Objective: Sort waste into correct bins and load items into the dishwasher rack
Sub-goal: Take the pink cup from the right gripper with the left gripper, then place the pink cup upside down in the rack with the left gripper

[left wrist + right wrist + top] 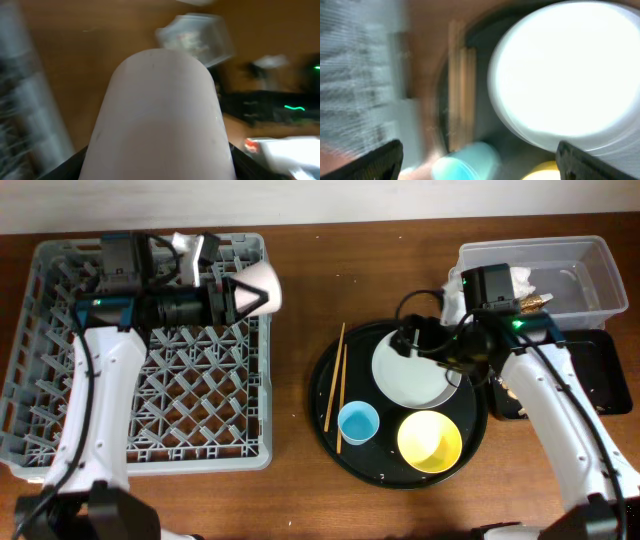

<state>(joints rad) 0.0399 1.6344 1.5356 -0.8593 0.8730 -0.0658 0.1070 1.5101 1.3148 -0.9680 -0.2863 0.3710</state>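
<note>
My left gripper (240,298) is shut on the small pink cup (262,287), held on its side over the right edge of the grey dishwasher rack (150,400). The cup fills the left wrist view (160,110). My right gripper (412,342) is open and empty, hovering over the white plate (405,380) on the round black tray (335,440). The right wrist view, blurred, shows the plate (570,70), the blue cup (465,162), the chopsticks (460,85) and the bowl's edge (545,172) between the open fingers (480,165). The blue cup (358,422), yellow bowl (430,440) and chopsticks (335,385) lie on the tray.
The clear tub (585,255) stands at the back right with a white napkin (525,280) and a gold wrapper (537,302) inside. The shallow black rectangular tray (600,375) lies in front of it, partly under my right arm. The tub shows blurred in the left wrist view (195,37).
</note>
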